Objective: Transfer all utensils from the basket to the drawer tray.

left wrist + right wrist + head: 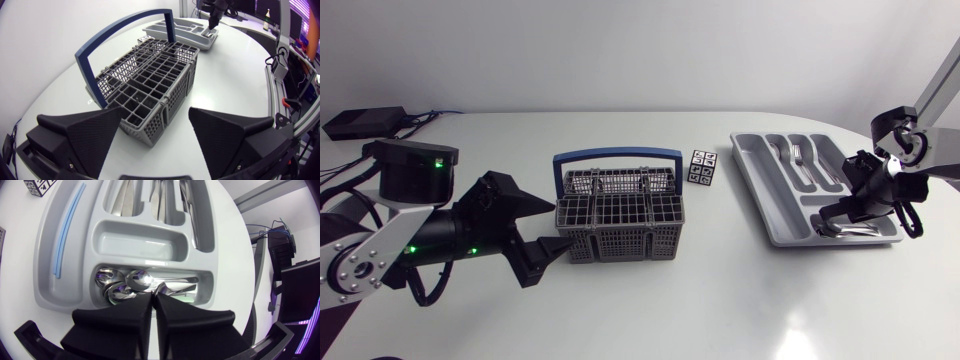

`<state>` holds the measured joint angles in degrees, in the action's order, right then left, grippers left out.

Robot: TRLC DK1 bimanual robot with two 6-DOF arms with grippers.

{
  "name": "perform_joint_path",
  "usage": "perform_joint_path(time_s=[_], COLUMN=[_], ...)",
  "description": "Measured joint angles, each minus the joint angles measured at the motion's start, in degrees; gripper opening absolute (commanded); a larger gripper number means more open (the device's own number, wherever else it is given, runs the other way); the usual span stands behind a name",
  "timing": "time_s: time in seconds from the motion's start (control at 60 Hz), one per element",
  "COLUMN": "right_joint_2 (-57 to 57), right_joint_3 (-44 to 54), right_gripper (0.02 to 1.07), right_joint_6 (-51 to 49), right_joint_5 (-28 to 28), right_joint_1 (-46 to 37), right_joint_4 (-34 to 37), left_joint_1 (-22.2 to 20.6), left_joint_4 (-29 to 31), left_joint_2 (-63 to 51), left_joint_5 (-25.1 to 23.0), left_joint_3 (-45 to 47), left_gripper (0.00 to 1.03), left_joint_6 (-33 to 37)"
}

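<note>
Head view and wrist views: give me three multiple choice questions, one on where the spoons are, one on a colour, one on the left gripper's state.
1. Where do the spoons lie?
A in the basket
B between the left gripper's fingers
C in the drawer tray's crosswise compartment

2. What colour is the basket handle?
A red
B blue
C yellow

3. How is the left gripper?
A open
B shut on the basket handle
C shut on a fork

Answers:
1 C: the spoons sit in the crosswise compartment, just ahead of the right gripper.
2 B: the arched handle is blue above the grey basket.
3 A: its fingers stand wide apart, with the basket ahead of them.
</note>
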<state>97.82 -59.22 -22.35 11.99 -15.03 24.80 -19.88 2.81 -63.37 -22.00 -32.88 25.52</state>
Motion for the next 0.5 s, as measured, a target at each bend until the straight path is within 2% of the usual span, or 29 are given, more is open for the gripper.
perform_joint_path(time_s=[0.033,0.05,0.083,0.133,0.183,0.3,0.5], right_joint_2=[0.15,0.17,0.26,0.28,0.26,-0.98,-12.22], right_joint_3=[-0.02,-0.02,-0.02,0.0,0.04,0.39,4.42], right_gripper=[0.59,0.71,0.85,0.96,1.02,1.02,1.02], right_joint_6=[0.02,0.04,0.04,0.2,0.22,0.26,0.7], right_joint_5=[-0.39,-0.48,-1.09,-1.51,-1.66,-2.97,-7.87], right_joint_1=[0.0,0.02,0.15,0.48,0.81,1.2,2.19], right_joint_4=[-0.26,-0.26,-0.2,-0.26,-0.59,-0.9,-4.07], left_joint_1=[0.0,0.0,0.0,-0.02,-0.02,-0.13,-0.17], left_joint_4=[0.24,0.39,0.61,1.25,1.73,2.71,3.96], left_joint_2=[0.13,0.24,0.37,0.61,0.94,1.95,3.34], left_joint_5=[-0.02,0.0,0.0,0.0,0.02,1.29,3.08], left_joint_3=[-0.02,-0.02,-0.02,-0.13,-0.17,-0.39,-0.61], left_gripper=[0.92,0.92,0.92,0.92,0.92,0.92,0.96], left_joint_6=[0.02,0.02,0.02,0.02,0.0,-0.07,-1.6])
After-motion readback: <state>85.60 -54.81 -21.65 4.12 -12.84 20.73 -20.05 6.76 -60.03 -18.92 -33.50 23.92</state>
